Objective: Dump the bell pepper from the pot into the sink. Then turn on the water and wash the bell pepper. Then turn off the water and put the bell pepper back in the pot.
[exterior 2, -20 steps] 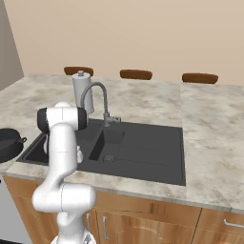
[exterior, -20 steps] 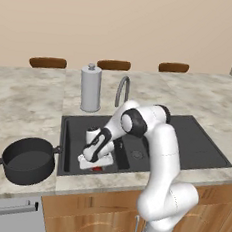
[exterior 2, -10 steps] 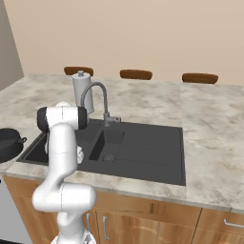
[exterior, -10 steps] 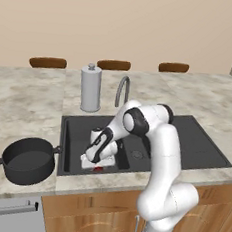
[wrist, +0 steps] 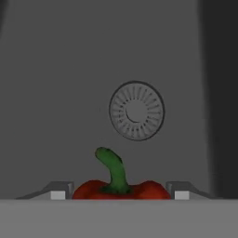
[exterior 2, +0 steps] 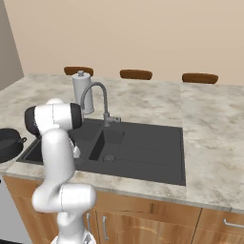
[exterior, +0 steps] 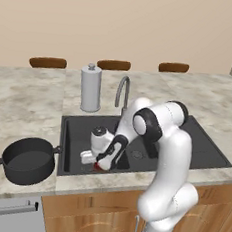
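- Marbled beige surface, with black double-basin sink set in the middle.
- Dark grey pot standing left of sink, near front edge.
- Tall silver canister upright behind sink, just beside grey faucet.

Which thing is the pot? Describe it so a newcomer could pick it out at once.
Find the black double-basin sink set into the marble counter. On the counter just left of the sink's left bowl sits the pot, near the front edge. It is wide, shallow and dark grey with two small loop handles, unlike the tall silver canister standing behind the sink.
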Motion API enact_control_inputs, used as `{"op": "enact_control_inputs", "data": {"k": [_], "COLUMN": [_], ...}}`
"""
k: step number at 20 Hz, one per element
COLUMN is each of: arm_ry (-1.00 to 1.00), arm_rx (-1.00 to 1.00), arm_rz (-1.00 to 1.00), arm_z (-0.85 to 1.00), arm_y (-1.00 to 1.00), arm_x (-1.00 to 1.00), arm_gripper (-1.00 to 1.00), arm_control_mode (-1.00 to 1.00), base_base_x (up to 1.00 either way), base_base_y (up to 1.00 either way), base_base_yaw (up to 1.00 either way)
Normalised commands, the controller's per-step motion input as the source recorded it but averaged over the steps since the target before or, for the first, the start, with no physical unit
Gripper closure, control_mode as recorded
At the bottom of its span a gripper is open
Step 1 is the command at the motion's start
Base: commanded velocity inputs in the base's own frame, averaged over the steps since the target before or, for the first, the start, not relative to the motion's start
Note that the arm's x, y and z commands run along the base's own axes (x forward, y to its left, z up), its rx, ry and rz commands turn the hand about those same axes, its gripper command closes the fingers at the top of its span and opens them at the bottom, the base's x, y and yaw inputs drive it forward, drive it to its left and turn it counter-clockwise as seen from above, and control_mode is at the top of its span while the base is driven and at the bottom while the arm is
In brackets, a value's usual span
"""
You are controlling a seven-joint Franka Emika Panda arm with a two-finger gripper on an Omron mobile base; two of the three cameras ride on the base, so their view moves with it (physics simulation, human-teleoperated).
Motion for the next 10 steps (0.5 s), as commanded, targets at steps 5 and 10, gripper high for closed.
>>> {"op": "enact_control_inputs", "data": {"k": [5,10], "arm_ry": [-0.08,0.03], "arm_rx": [0.07,0.06], "arm_rz": [0.0,0.01], "arm_z": [1.0,1.0], "arm_y": [0.0,0.05], "arm_x": [-0.08,0.0], "arm_gripper": [1.0,1.0], "arm_control_mode": [-1.0,-1.0], "base_base_x": [0.0,0.0], "base_base_y": [0.0,0.0], "base_base_yaw": [0.0,0.0]}}
